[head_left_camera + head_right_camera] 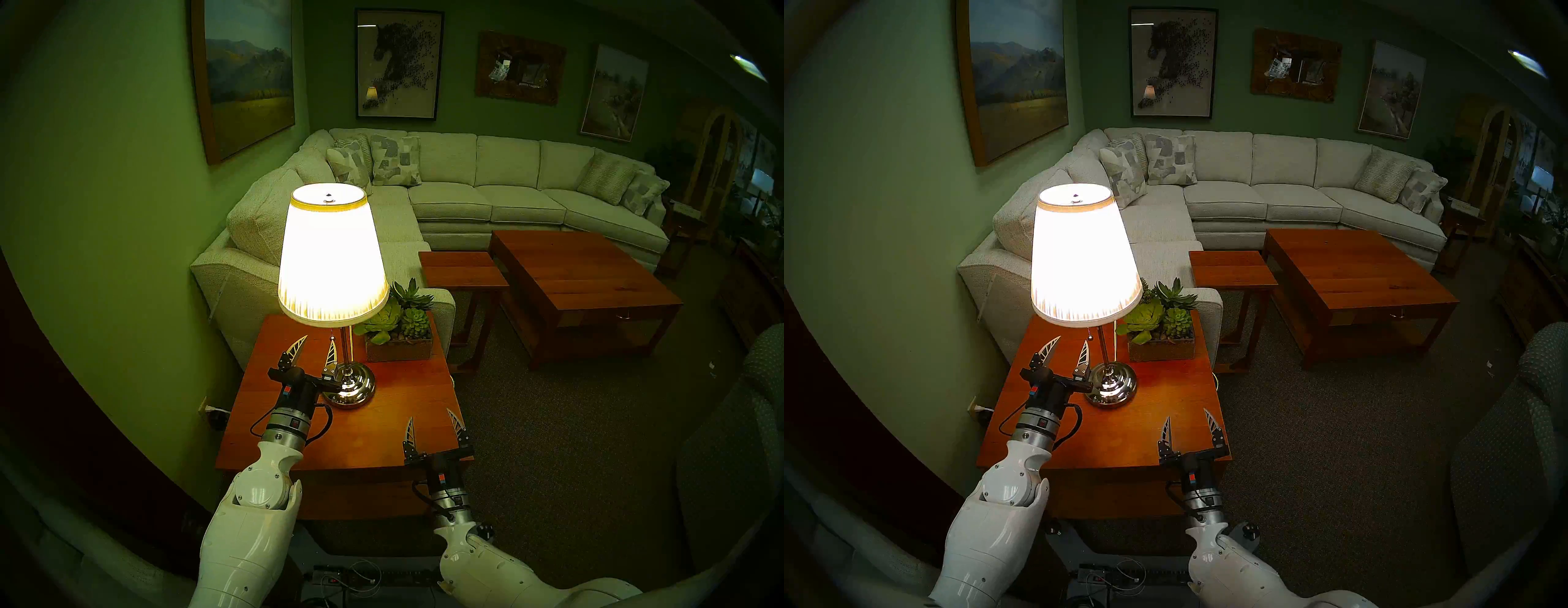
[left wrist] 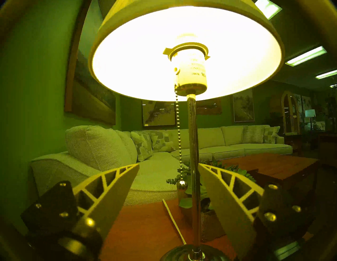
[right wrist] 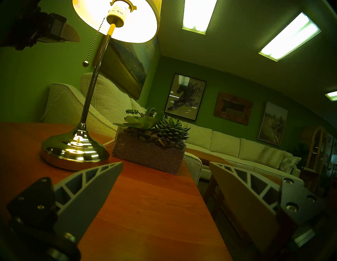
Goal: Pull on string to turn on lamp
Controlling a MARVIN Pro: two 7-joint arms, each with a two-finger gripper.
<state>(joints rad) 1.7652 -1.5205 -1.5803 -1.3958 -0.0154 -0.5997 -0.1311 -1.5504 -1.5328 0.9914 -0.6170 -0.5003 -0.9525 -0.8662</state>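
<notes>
The lamp (image 1: 333,254) stands on the wooden side table (image 1: 382,424) with its white shade glowing brightly; it also shows in the left wrist view (image 2: 182,45) and the right wrist view (image 3: 116,18). The thin beaded string (image 2: 178,131) hangs free beside the chrome pole (image 2: 193,145), ending in a small bead (image 2: 182,185). My left gripper (image 1: 318,342) is open just below the shade, and the string hangs between its fingertips (image 2: 127,175) untouched. My right gripper (image 1: 429,415) is open and empty over the table's front right corner.
A glass planter of succulents (image 1: 399,335) stands right of the lamp. A pale sectional sofa (image 1: 488,187) lies behind the table. A small wooden table (image 1: 462,267) and a large coffee table (image 1: 581,280) stand to the right on carpet.
</notes>
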